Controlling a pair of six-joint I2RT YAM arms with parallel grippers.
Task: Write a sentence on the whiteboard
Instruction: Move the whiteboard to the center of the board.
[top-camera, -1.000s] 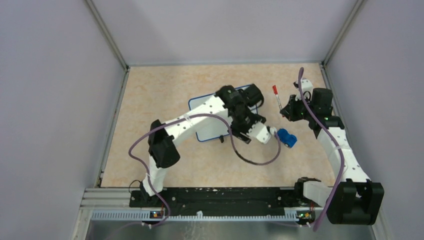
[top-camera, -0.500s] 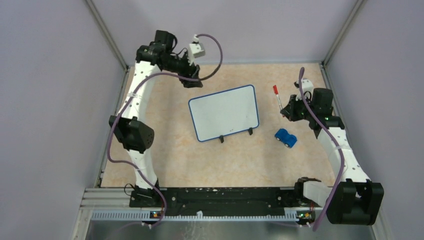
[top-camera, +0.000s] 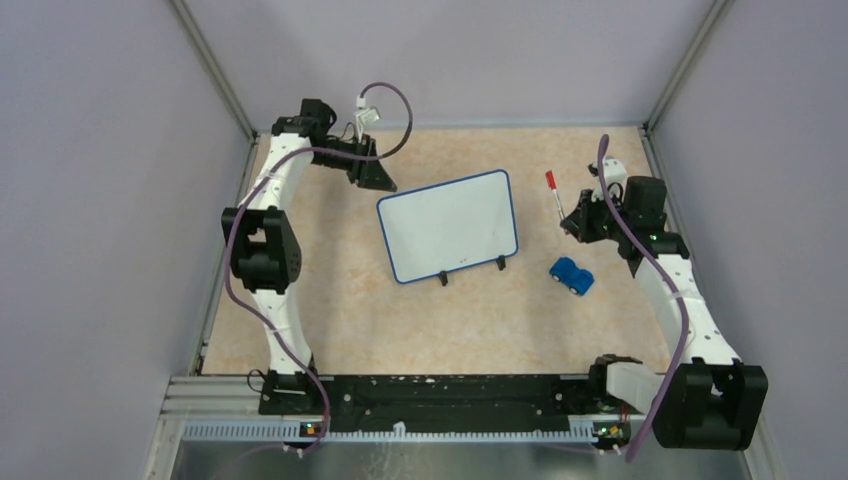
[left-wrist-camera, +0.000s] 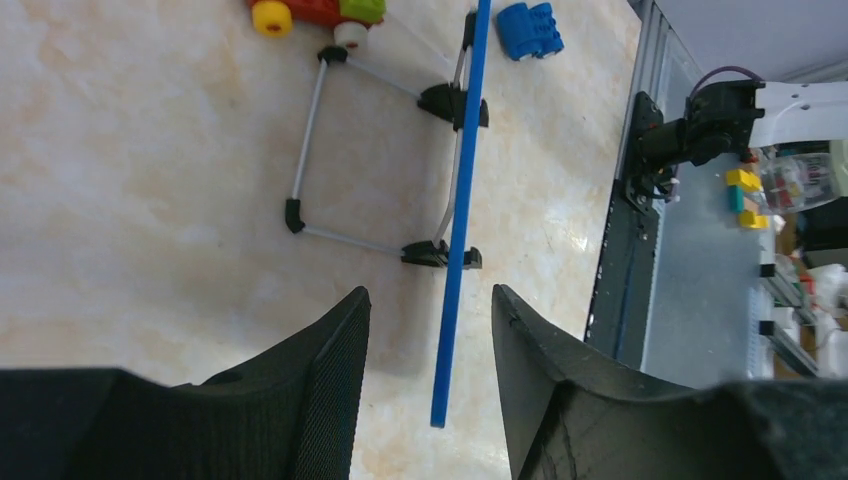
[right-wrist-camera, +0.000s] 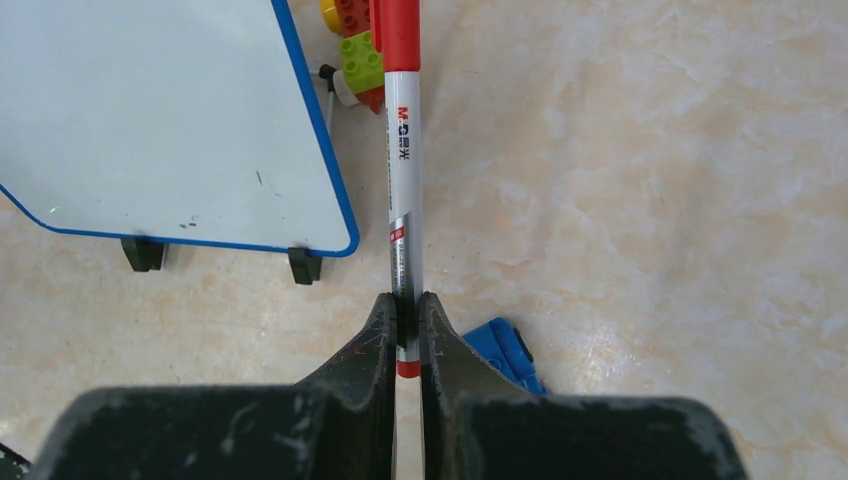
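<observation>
The whiteboard (top-camera: 447, 226), white with a blue rim and black feet, stands tilted mid-table. Its face (right-wrist-camera: 170, 120) is blank except for a few dark specks; no sentence shows. My right gripper (right-wrist-camera: 405, 300) is shut on the lower end of a red-capped marker (right-wrist-camera: 404, 150), right of the board (top-camera: 580, 222). The marker (top-camera: 553, 195) points away from me. My left gripper (top-camera: 377, 182) hovers by the board's far left corner, open. In the left wrist view the board's blue rim (left-wrist-camera: 460, 200) runs edge-on between the open fingers (left-wrist-camera: 430, 300), untouched.
A blue toy car (top-camera: 572, 275) sits right of the board's near corner, also seen as the blue car (right-wrist-camera: 505, 350) under my right gripper. A red, yellow and green brick toy (right-wrist-camera: 355, 40) lies behind the board. Grey walls enclose the table; the arm bases' black rail (top-camera: 450, 390) lines the near edge.
My left arm swung from beside the blue car, over the board, to the far left corner, and its jaws narrowed a little. The right arm and marker stayed put.
</observation>
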